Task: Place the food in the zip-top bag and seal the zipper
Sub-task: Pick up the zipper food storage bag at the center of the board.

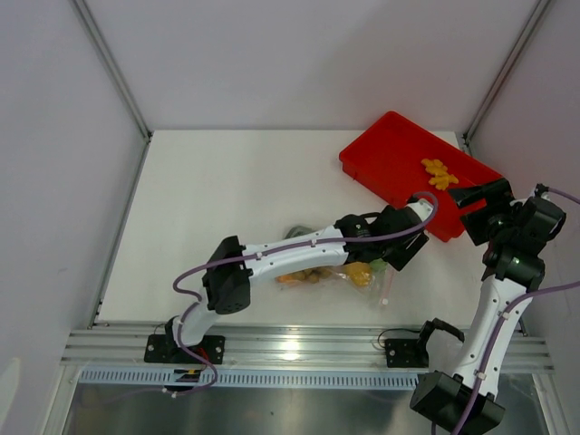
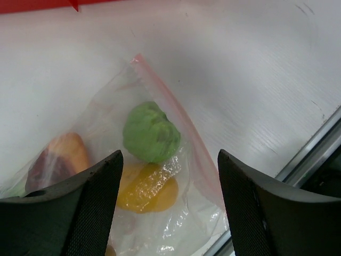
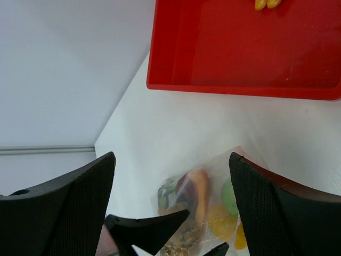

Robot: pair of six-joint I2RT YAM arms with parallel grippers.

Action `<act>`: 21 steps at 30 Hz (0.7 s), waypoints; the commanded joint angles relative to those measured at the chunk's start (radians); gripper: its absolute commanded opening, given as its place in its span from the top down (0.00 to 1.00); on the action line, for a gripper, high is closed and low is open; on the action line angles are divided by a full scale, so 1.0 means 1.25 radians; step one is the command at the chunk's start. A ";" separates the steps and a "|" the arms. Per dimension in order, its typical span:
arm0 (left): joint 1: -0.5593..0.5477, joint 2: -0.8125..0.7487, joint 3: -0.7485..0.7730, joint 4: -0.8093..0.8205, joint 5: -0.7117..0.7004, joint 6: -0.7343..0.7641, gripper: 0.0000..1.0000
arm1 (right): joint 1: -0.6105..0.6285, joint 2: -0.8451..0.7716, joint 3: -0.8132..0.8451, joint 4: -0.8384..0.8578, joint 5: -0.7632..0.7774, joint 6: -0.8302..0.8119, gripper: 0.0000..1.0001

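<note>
The zip-top bag (image 1: 376, 288) lies flat on the bench (image 1: 217, 199), towards the front and right, just below the near corner of the red tray (image 1: 390, 154); the left arm reaches across from its base to it; the left claw (image 2: 168, 160) hangs over the bag's right end, its fingers spread wide and holding nothing. From the left wrist, a green piece (image 2: 152, 133) shows inside the clear plastic between the fingers; a yellow-orange round fruit (image 2: 149, 192) touches it on the near side; a purple-red piece (image 2: 42, 168) with an orange flank lies further left, also inside the bag. The zipper (image 2: 162, 93) runs as a thin pinkish strip along the bag's edge, just beside the green piece; whether it is pressed closed cannot be told. The right claw (image 3: 171, 157) hovers by the tray's near side, wide apart and empty, clear of the bag; the bag and its contents show below it in the right wrist view. One orange lumpy piece (image 1: 438, 172) lies in the red tray, outside the bag.
</note>
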 commanded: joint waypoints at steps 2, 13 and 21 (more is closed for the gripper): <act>-0.006 0.041 0.055 0.000 -0.025 0.028 0.26 | -0.007 -0.019 0.010 0.014 -0.040 0.018 0.11; -0.006 0.138 0.113 -0.019 -0.045 0.036 0.33 | -0.011 -0.021 -0.016 0.045 -0.061 0.030 0.11; -0.005 0.157 0.100 -0.016 -0.095 0.054 0.50 | -0.014 -0.029 -0.041 0.060 -0.064 0.039 0.11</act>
